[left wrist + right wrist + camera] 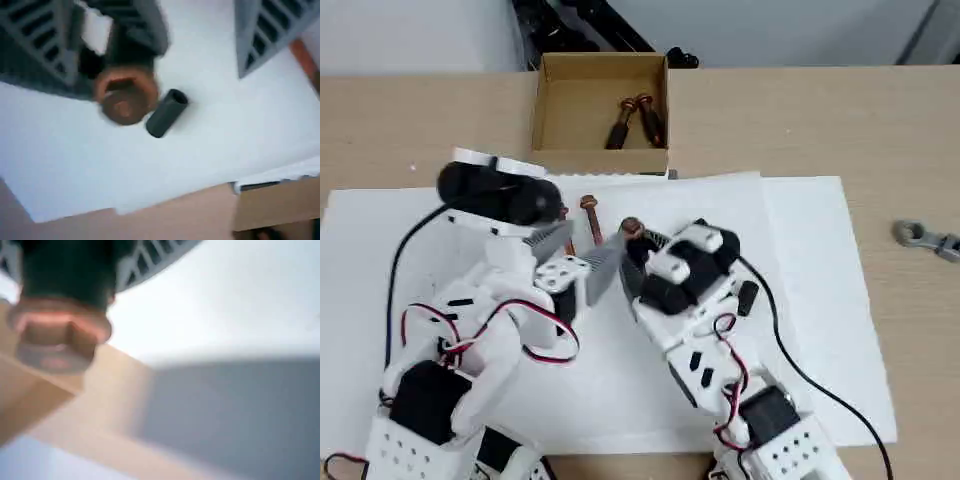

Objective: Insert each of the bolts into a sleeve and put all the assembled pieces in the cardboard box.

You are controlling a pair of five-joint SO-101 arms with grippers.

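We see the left gripper [582,252] low over the white paper sheet [800,300] on the counter [880,110], its jaws apart. In its wrist view a loose black sleeve [166,112] lies on the sheet between them. The right gripper [633,245] has its jaws clamped on a copper bolt [631,228], whose head sits just beside that sleeve. Two more bolts lie on the sheet near the cardboard box [600,160], which holds two assembled pieces [648,120]. A wrench [925,237] lies on the bare counter, well apart.
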